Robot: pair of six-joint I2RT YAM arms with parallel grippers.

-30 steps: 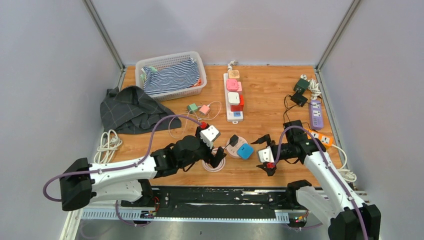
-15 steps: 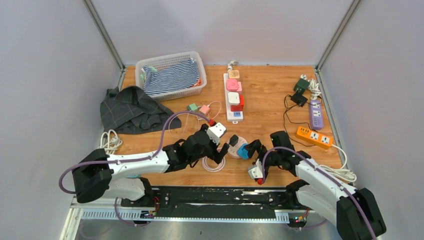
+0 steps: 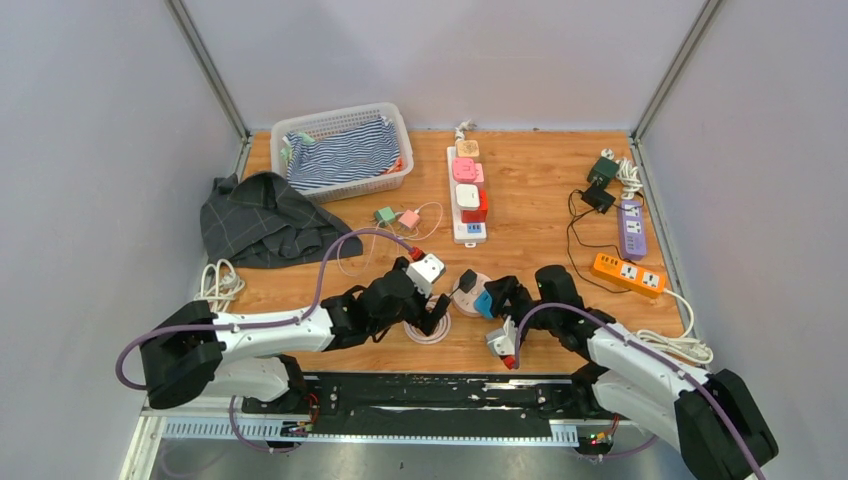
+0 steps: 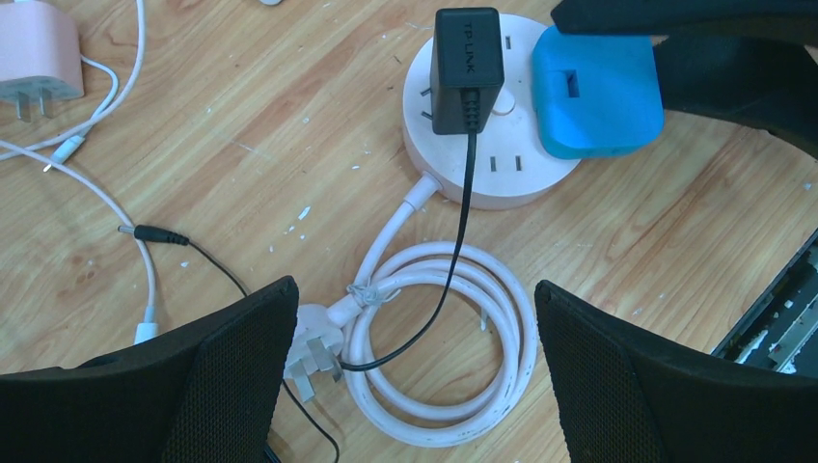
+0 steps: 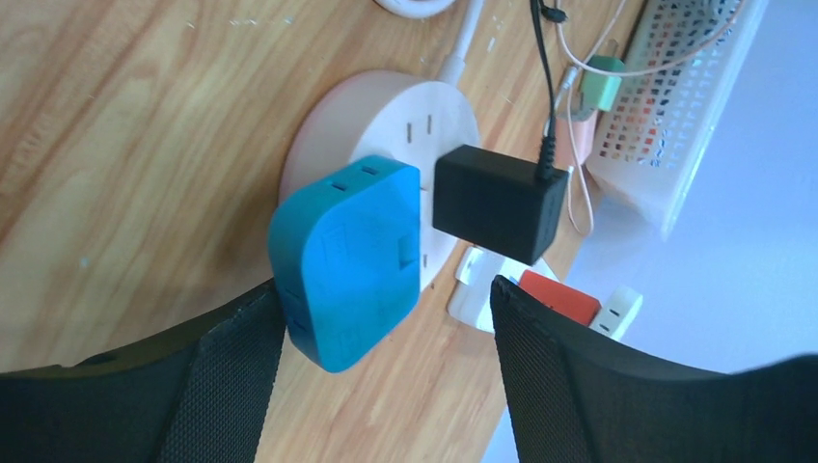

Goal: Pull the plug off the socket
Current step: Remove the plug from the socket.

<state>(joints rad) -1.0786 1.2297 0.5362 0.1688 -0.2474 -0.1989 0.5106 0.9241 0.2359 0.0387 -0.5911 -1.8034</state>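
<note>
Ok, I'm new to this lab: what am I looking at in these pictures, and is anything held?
Two robot arms are bolted at the near edge of a wooden table. One picture looks down from above; the other two come from a camera on each wrist, black fingers at the bottom. Near the arms lies a round white socket carrying a black adapter and a blue plug, its white cable coiled beside it. Further back: a basket, a grey cloth, power strips. The left end effector hovers open over the coil, holding nothing. The right end effector's open jaws straddle the blue plug, not clamped on it.
</note>
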